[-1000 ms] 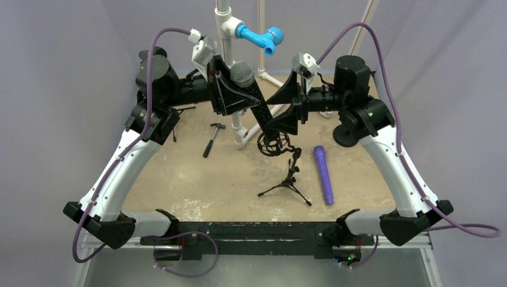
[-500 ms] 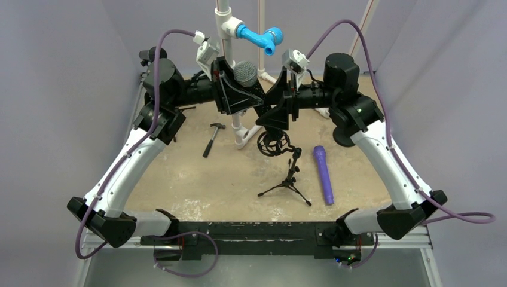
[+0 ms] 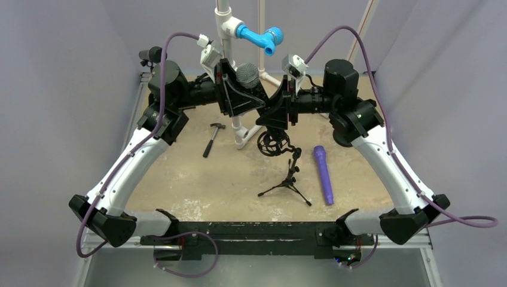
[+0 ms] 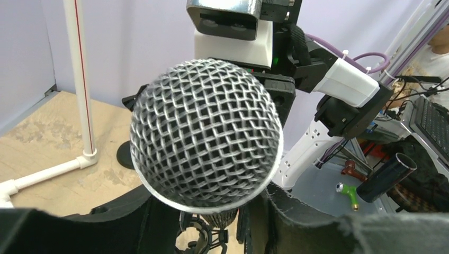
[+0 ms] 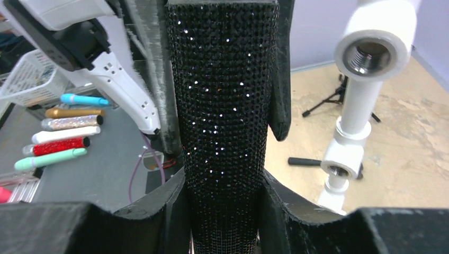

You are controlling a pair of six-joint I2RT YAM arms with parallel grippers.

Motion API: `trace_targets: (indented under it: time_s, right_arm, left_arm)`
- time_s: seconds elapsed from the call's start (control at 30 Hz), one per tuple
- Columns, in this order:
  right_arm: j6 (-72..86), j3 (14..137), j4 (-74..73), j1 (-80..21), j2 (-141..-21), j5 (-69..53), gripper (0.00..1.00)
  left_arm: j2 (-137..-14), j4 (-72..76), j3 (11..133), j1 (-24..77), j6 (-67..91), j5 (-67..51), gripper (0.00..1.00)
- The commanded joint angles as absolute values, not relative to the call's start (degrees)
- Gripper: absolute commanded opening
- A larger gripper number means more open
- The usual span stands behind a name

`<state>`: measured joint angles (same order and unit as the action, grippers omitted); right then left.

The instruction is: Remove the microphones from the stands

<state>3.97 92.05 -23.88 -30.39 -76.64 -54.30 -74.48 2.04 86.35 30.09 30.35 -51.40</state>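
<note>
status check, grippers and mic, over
Left gripper opening around microphone under its head. Right gripper shut on its body. Cannot tell if clear of stand. White pipe frame close behind.

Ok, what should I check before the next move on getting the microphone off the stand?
1. Hold of the left gripper on the microphone, below its mesh head: no, gripper opening.
2. Hold of the right gripper on the glitter body: ok.
3. Lower end of the microphone free of the clip: cannot tell.
4. The stand upright on its tripod legs: ok.
5. Clearance from the white pipe behind the head: cannot tell.
</note>
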Motion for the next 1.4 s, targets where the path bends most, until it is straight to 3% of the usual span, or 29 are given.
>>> trace_targets:
  time_s: [0.0,0.13,0.2,0.5,0.77,1.37]
  right_arm:
    - [5.2,90.6,-23.0,-26.6,-72.2,-46.2,0.0]
    - [8.1,87.4,-22.2,-21.3,-67.8,-46.7,0.0]
    - [6.3,85.8,-24.0,-19.4,-65.2,-46.4,0.0]
    - [-5.8,77.0,-39.1,-11.7,-55.0,-28.5,0.0]
    - [-10.9,65.9,-47.3,-7.6,-53.5,-13.6,0.0]
    - [-21.2,52.0,-45.1,6.8,-67.3,-10.9,0.0]
  left_arm:
    - [-72.0,0.5,86.6,30.5,26.3,-53.8,0.58]
    - [-70.2,-6.8,87.4,30.5,20.5,-52.4,0.91]
    - [-68.9,-9.9,87.6,30.4,17.6,-51.8,1.0]
    - [-63.9,-20.7,88.1,30.4,10.1,-48.1,1.0]
    - [-61.6,-23.8,87.6,30.4,7.0,-48.0,1.0]
    - [-58.7,-25.6,86.4,30.4,3.9,-48.9,1.0]
